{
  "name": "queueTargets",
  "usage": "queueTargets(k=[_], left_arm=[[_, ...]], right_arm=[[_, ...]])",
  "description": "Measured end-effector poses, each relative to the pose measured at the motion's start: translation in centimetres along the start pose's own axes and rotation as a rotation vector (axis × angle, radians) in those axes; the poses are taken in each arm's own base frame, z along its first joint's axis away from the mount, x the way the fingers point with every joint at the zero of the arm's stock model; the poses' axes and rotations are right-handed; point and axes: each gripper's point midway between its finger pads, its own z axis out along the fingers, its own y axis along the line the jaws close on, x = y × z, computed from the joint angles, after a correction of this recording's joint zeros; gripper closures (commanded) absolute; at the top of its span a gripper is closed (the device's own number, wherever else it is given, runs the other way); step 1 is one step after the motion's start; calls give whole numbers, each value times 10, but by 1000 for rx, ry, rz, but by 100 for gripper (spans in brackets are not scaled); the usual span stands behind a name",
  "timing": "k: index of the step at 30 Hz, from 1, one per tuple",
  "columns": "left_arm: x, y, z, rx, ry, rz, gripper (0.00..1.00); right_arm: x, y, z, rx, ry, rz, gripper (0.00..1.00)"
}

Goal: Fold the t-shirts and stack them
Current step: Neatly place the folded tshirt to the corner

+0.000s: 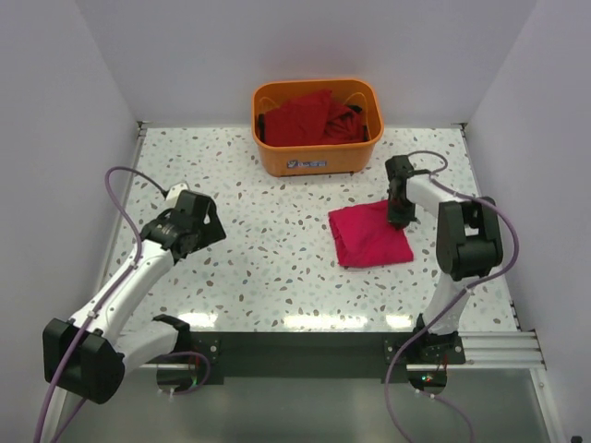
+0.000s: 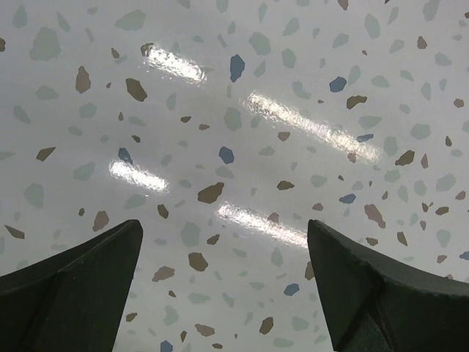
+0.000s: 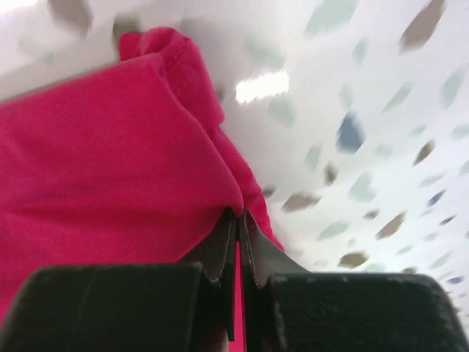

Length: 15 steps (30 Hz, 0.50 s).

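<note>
A bright pinkish-crimson t-shirt [image 1: 369, 234] lies folded into a rough square on the table, right of centre. My right gripper [image 1: 399, 220] is at its far right corner, shut on the shirt's edge; in the right wrist view the cloth [image 3: 110, 169] is pinched between the closed fingers [image 3: 239, 224]. Darker red t-shirts [image 1: 309, 118] lie bunched in the orange basket [image 1: 319, 159] at the back. My left gripper [image 1: 211, 233] is open and empty over bare table at the left; its wrist view shows only the speckled surface between the two fingers [image 2: 88, 271].
The speckled white table [image 1: 268, 249] is walled by white panels at the left, right and back. A black rail [image 1: 305, 346] runs along the near edge. Purple cables loop beside both arms.
</note>
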Motion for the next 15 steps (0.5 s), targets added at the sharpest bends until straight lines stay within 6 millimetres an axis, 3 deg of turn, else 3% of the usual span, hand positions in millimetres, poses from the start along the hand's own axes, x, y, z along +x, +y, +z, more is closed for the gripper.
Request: queueTargets(k=[6,11,15], left_arm=[[-5,0,11,-46,11,21,0],[-12,-4,23,-83,26,29,0],[-18,-9,32,-103,38,30,0]], right_arm=[[-68,-38,25,71,5,-17,100],[-117,-81,44,186,-14,44,100],[-127,-109,54,247,3,103,100]])
